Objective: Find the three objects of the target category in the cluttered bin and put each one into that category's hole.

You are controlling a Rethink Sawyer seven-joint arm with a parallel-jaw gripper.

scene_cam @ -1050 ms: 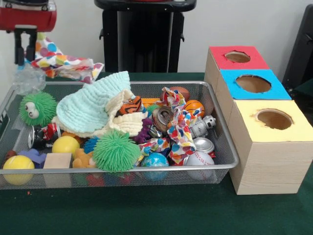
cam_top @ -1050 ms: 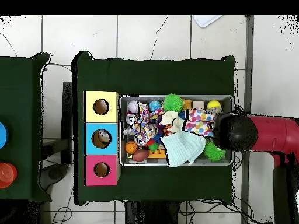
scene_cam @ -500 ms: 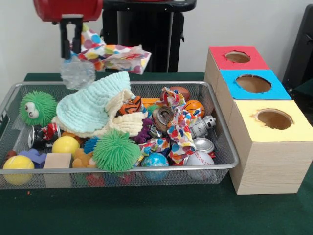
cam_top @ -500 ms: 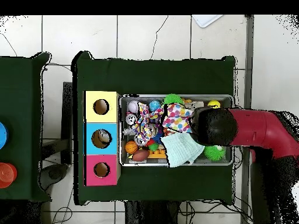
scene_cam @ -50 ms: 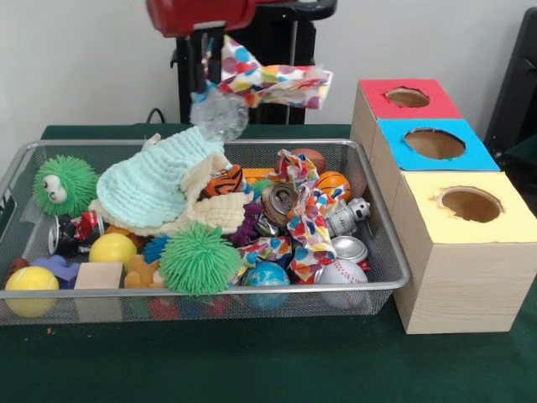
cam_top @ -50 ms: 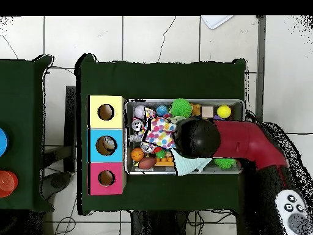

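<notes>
My gripper [scene_cam @ -50 ms: 205, 82] hangs high over the back of the wire bin [scene_cam @ -50 ms: 168, 295], shut on a polka-dot cloth [scene_cam @ -50 ms: 267, 80] that trails to the right. A clear crinkly lump [scene_cam @ -50 ms: 218, 114] dangles just below the fingers. In the overhead view the arm's head [cam_top @ -50 ms: 197, 137] covers the bin's middle, and the cloth [cam_top @ -50 ms: 160, 131] spreads toward the boxes. Three boxes stand beside the bin, each with a hole in its top: red [scene_cam @ -50 ms: 408, 97], blue [scene_cam @ -50 ms: 434, 143] and yellow [scene_cam @ -50 ms: 471, 204].
The bin holds a pale blue cloth [scene_cam @ -50 ms: 155, 180], a second polka-dot cloth [scene_cam @ -50 ms: 306, 222], two green fuzzy balls [scene_cam @ -50 ms: 200, 258] [scene_cam @ -50 ms: 64, 185], yellow balls [scene_cam @ -50 ms: 112, 249], a baseball [scene_cam @ -50 ms: 341, 274], a can [scene_cam @ -50 ms: 348, 248], a basketball [scene_cam @ -50 ms: 333, 185] and a wooden block [scene_cam @ -50 ms: 98, 275].
The arm has carried the polka-dot cloth and the clear lump from the bin's left end rightward toward the boxes, staying high above the bin. The things in the bin have not moved.
</notes>
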